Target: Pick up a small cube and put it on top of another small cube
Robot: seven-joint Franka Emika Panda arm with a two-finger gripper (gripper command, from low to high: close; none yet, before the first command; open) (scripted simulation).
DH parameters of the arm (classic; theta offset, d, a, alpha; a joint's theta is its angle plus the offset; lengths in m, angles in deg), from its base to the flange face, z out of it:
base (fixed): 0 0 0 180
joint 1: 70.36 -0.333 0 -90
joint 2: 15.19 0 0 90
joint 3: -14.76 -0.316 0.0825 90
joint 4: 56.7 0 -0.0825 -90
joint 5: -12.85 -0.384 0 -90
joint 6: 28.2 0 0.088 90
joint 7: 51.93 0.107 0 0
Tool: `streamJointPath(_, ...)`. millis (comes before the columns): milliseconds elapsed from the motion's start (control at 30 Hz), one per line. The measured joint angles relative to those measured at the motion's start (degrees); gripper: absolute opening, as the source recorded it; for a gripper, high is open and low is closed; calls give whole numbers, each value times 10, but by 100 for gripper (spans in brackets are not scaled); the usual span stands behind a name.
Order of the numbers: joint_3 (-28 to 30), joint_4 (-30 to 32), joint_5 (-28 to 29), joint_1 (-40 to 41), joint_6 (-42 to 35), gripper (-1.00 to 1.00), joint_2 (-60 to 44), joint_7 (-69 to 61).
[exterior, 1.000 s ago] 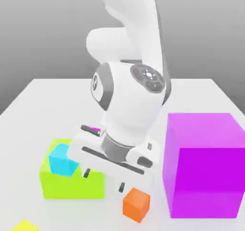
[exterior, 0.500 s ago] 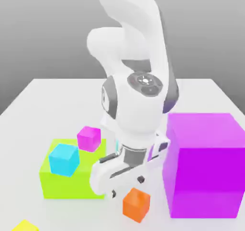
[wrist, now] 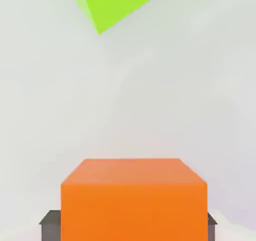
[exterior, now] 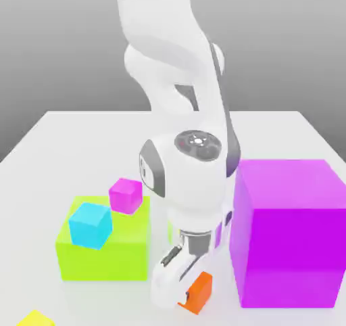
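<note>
Sitting low at the front of the white table [exterior: 40,142], the small orange cube [exterior: 199,293] is pinched between the gripper [exterior: 192,299] fingers; the hand view shows the cube [wrist: 134,200] filling the space between two dark pads [wrist: 50,225] pressed against its opposite sides. Whether it is lifted or resting on the table cannot be told. The main risk I see is an off-centre or shallow grip letting the cube twist or slip out as the arm rises. Close on the exterior view's right stands the big magenta block [exterior: 287,233], so a sideways swing could knock the hand or cube against it. The lime-green block [exterior: 101,247], carrying a small cyan cube [exterior: 89,224] with a small magenta cube [exterior: 126,195] at its back edge, lies between here and the small yellow cube [exterior: 34,318] at the front corner on the exterior view's left; a low carry could clip these, and a tilted release could topple the stack.
</note>
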Motion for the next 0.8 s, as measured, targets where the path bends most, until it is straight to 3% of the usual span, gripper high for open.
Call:
streamJointPath(100,-28,2,1,28,-7,-100,7,-7)
streamJointPath(200,-157,12,2,156,-52,-100,42,-10)
streamJointPath(367,-157,12,2,155,-51,-100,42,-10)
streamJointPath(433,-193,-33,-17,240,-106,-100,38,-10)
streamJointPath(500,-192,-80,-39,283,-149,-100,30,-9)
streamJointPath(700,-141,-220,-90,342,-237,-100,-12,0)
streamJointPath(800,-131,-237,-86,340,-241,-100,-38,7)
